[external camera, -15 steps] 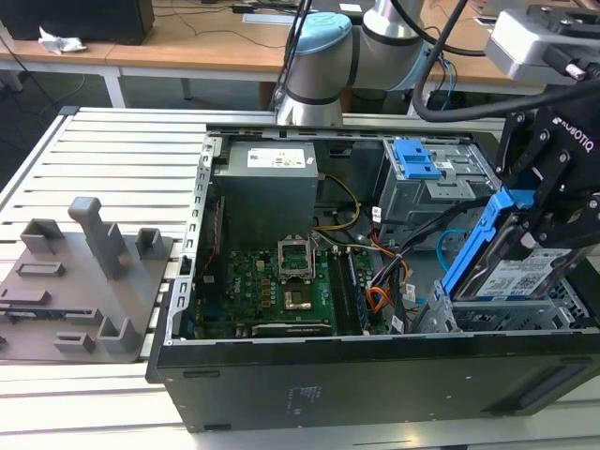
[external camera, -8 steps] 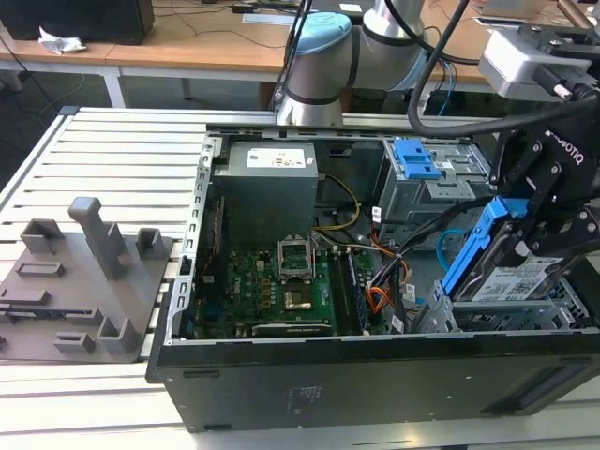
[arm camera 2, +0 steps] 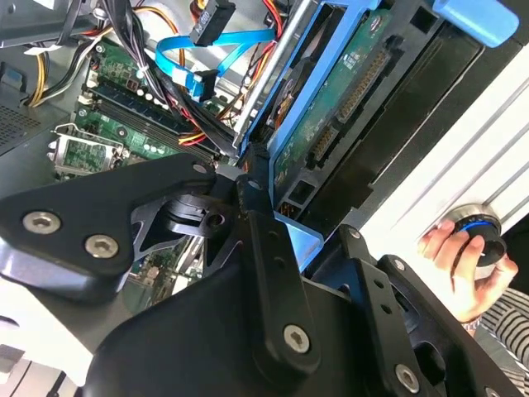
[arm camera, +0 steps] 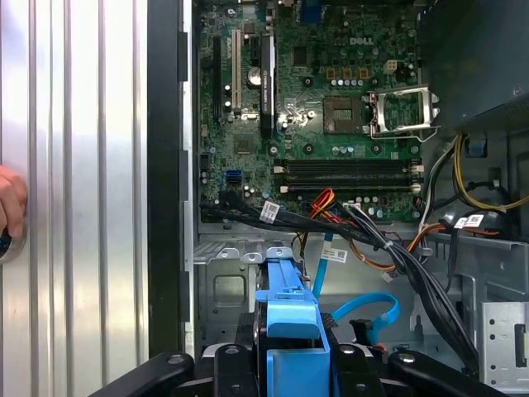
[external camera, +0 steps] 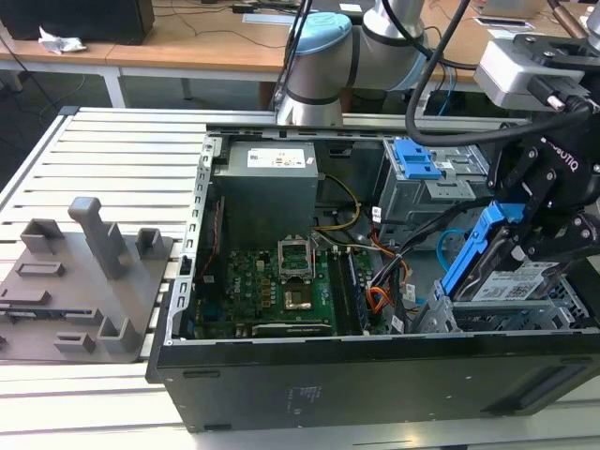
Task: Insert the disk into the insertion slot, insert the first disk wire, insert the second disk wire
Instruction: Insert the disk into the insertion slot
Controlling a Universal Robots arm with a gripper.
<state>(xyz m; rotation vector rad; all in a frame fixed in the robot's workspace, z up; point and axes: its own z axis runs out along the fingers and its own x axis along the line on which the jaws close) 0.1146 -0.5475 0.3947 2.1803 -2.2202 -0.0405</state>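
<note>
The open case [external camera: 178, 309] holds the motherboard [external camera: 281, 291], well apart from the fingers, and loose wires [external camera: 394, 277] nearer to them. The gripper [external camera: 530, 246] has its fingers clamped on the disk [external camera: 520, 281], which is tilted between them, just above the slot [external camera: 567, 302]. The first step seems in hand: the disk is not yet seated. I judge it must lie level with the slot to slide in.

Bright, even room light washes the ribbed bench [arm camera: 83, 165] to white glare in both wrist views, while the open computer case [external camera: 375, 384] holds soft shadow, its black outer wall dim.
</note>
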